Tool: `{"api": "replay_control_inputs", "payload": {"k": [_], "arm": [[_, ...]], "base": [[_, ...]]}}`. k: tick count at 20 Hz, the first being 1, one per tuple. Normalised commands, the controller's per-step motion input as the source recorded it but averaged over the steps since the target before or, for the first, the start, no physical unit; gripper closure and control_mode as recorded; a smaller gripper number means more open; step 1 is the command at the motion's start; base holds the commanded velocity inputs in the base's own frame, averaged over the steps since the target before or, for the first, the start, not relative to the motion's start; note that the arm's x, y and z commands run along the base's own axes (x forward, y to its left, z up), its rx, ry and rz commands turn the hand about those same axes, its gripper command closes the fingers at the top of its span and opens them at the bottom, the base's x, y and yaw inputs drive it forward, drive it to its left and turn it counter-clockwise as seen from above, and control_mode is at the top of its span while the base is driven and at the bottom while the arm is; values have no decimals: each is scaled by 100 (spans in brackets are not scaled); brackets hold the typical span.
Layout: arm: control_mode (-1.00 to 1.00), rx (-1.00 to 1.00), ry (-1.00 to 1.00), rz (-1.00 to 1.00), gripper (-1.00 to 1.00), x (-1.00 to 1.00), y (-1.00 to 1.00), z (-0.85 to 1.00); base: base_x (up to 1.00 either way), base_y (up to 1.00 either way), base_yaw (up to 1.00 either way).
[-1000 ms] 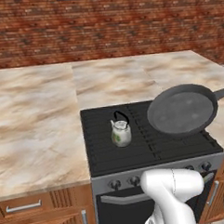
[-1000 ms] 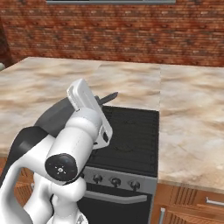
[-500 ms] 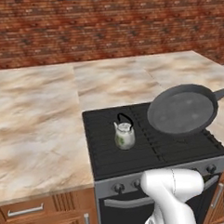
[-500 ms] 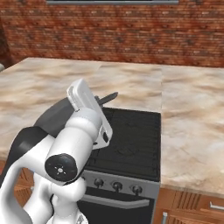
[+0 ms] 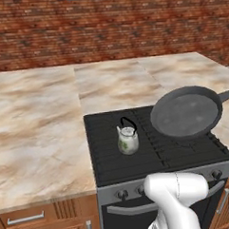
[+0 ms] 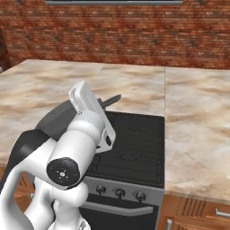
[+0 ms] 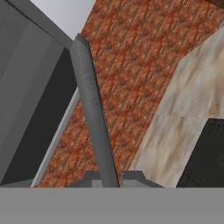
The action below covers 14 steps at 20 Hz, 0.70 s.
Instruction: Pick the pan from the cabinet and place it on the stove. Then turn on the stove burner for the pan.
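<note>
Pan: the pan (image 5: 185,113) hung in the air close to the robot, in front of the stove, clear of the grates, its bowl tilted a little toward the camera and its long handle (image 7: 94,118) running off to the right.
Grip: the gripper (image 7: 112,178) was closed on the pan's handle; in the hand view the handle passed straight up between the two finger tips (image 7: 89,178), which sat tight against either side of it.
Stove: the stove (image 5: 104,157) lay ahead, beyond the pan, its ridged black grate bare on the right; the right-hand burners looked free to take it.
Kettle: a small whitish kettle (image 5: 127,138) stood on the left part of the grate, just beside the pan's near-left rim as seen from the left base view, but apart from it.
Knobs: the row of round knobs (image 6: 119,192) sat on the grey front, below the grate edge, none of them touched.
Surroundings: marbled counter (image 5: 36,120) on both sides of the stove, brick wall (image 6: 134,31) behind.
Step in hand: by my reading, the carry was still under way and the placing had not begun; the pan was out of the cabinet but not yet set down.
Next move: probably to carry the pan over the stove and lower it level onto a right burner, keeping its rim off the kettle, release the handle, then reach for the knob that serves that burner.
</note>
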Motion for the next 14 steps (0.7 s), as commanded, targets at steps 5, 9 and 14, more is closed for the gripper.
{"api": "replay_control_inputs", "payload": {"k": [5, 9, 14], "arm": [[100, 0, 0, 0, 100, 0, 0, 0], [100, 0, 0, 0, 100, 0, 0, 0], [100, 0, 0, 0, 100, 0, 0, 0]], "base": [[15, 26, 0], [18, 20, 0], [27, 15, 0]]}}
